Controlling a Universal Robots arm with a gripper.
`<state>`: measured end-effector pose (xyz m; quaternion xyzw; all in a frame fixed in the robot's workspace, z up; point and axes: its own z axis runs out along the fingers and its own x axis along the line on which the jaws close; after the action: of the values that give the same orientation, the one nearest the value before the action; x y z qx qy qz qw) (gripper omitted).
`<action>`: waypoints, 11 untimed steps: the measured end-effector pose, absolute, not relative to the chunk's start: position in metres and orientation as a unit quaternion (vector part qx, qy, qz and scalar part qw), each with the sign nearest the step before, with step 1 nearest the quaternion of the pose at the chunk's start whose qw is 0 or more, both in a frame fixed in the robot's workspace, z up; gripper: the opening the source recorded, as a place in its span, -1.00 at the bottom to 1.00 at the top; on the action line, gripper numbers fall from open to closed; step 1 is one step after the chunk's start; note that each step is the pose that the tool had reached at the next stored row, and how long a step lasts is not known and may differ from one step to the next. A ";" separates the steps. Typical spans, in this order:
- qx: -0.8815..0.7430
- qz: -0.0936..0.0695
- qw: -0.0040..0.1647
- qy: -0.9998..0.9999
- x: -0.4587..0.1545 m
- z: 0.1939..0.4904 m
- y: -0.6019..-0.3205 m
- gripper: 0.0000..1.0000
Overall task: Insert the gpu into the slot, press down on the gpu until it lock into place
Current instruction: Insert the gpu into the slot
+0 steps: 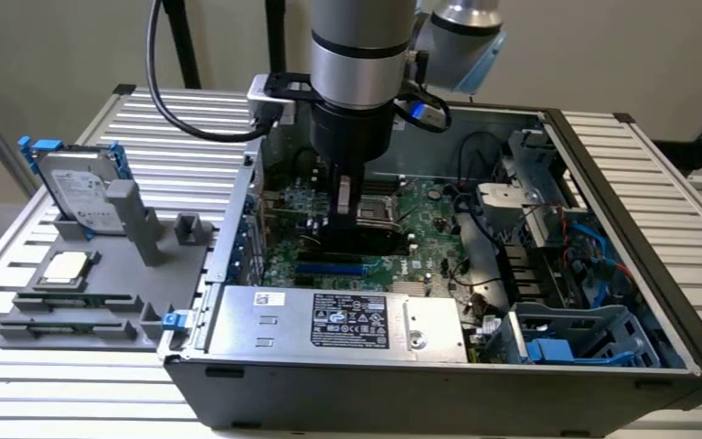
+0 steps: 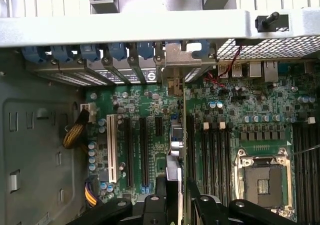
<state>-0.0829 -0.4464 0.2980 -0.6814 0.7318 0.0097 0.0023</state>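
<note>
Currently I see the open computer case (image 1: 449, 384) lying on its side on a table (image 1: 680, 192) made of pale metal slats. A plain beige wall (image 1: 58, 46) is behind the case. My arm (image 1: 357, 55) stands over the case and points straight down into it. A black cable (image 1: 175, 101) hangs from the arm in a loop, above the case's edge on the exterior view's left.

Inside the case, the gripper (image 1: 348, 210) is clamped on the black card (image 1: 369, 241). In the wrist view its two dark fingers (image 2: 202, 205) stand on both sides of the card's thin edge and press it between them. The card stands upright over the green board (image 1: 437, 224) in the middle of the case, and its metal end reaches the case's back wall (image 2: 150, 27). The blue slot (image 1: 326, 271) shows as a bright strip just beside the card's lower edge, on the side toward the silver power box (image 1: 339, 320) at the front of the case. I cannot tell if the card's edge is fully in the slot or only resting on it.

Outside the case, on the exterior view's left, a grey holder (image 1: 83, 302) lies on the same table just beside the case. A silver hard drive (image 1: 73, 187) with blue clips leans upright in it.
</note>
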 end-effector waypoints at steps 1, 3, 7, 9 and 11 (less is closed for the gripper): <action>-0.681 0.010 0.002 0.732 -0.083 0.297 -0.446 -0.47; -0.681 0.010 0.002 0.732 -0.084 0.297 -0.447 -0.47; -0.681 0.010 0.003 0.732 -0.084 0.295 -0.447 -0.47; -0.681 0.010 0.002 0.732 -0.084 0.294 -0.447 -0.47; -0.681 0.010 0.002 0.732 -0.084 0.292 -0.447 -0.47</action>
<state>-0.0839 -0.4474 0.2922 -0.6809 0.7323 0.0096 0.0025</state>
